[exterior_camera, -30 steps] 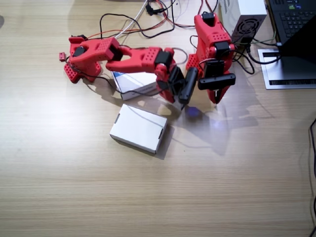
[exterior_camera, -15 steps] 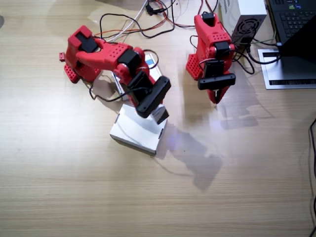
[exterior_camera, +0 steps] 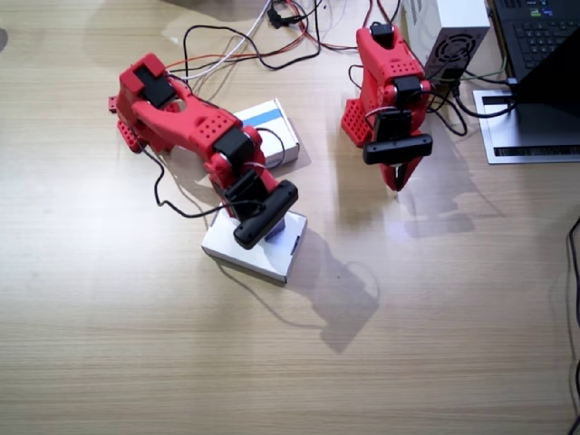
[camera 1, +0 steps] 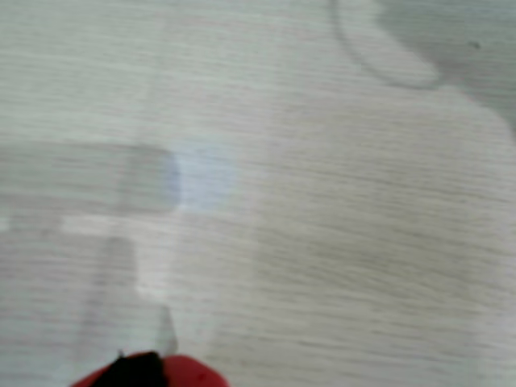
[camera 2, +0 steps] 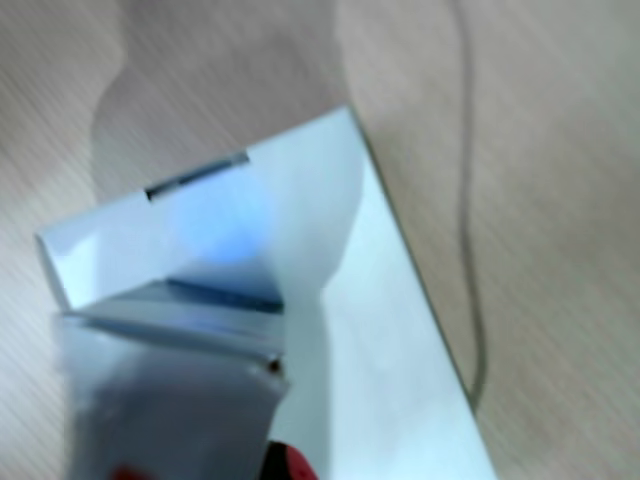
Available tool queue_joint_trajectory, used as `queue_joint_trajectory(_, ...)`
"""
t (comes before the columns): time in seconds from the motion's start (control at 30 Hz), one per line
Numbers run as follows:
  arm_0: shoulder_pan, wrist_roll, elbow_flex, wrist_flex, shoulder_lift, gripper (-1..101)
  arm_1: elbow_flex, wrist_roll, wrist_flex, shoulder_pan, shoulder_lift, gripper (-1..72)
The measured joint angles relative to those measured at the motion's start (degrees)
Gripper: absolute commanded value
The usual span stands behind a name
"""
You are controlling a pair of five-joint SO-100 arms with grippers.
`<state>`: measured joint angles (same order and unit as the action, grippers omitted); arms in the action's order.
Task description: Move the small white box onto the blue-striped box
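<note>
Fixed view: right arm (exterior_camera: 195,122) outstretched above plain white box (exterior_camera: 245,249).

Two red arms (exterior_camera: 195,127) (exterior_camera: 391,82) on one wooden worktop (exterior_camera: 136,344); three boxes: blue-striped box (exterior_camera: 270,130), plain white flat box (exterior_camera: 245,256), small white box (exterior_camera: 276,227).

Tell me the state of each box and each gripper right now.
small white box: gripped, over the plain white box
blue-striped box: flat on table, top bare
plain white box: closed, flat on table
right gripper: shut on the small white box
left gripper: shut, empty
</note>
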<state>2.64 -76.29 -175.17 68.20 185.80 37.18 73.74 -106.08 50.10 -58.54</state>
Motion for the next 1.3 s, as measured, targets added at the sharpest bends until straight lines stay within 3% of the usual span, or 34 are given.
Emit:
queue_joint_trajectory(0.17,-4.83,9.23,10.63,1.49,0.0,26,-7.65,-0.53,0.0,-4.22,-0.26,47.9)
queue_joint_trajectory(0.37,-19.78,23.82,32.52,7.82,-3.16,31,-3.25,-0.62,-0.09,-11.16,-11.25,48.5)
queue_joint_trajectory(0.47,-27.6,31.64,43.42,11.25,-13.18,37,9.14,1.67,1.05,-18.54,-22.06,48.6)
queue_joint_trajectory(0.7,-47.64,49.75,67.59,15.73,-44.21,40,56.69,12.04,14.85,-32.08,-58.54,48.6)
queue_joint_trajectory(1.0,-51.42,50.8,85.61,15.91,-78.57,38,95.8,29.71,26.28,-53.61,-90.53,48.6)
queue_joint_trajectory(1.2,-50.8,50.8,101.78,17.67,-95.98,37,119.71,31.46,26.54,-58.71,-111.18,48.1)
queue_joint_trajectory(1.3,-50.8,50.8,111.88,20.3,-105.64,36,124.98,26.89,25.22,-58.71,-119.62,48.1)
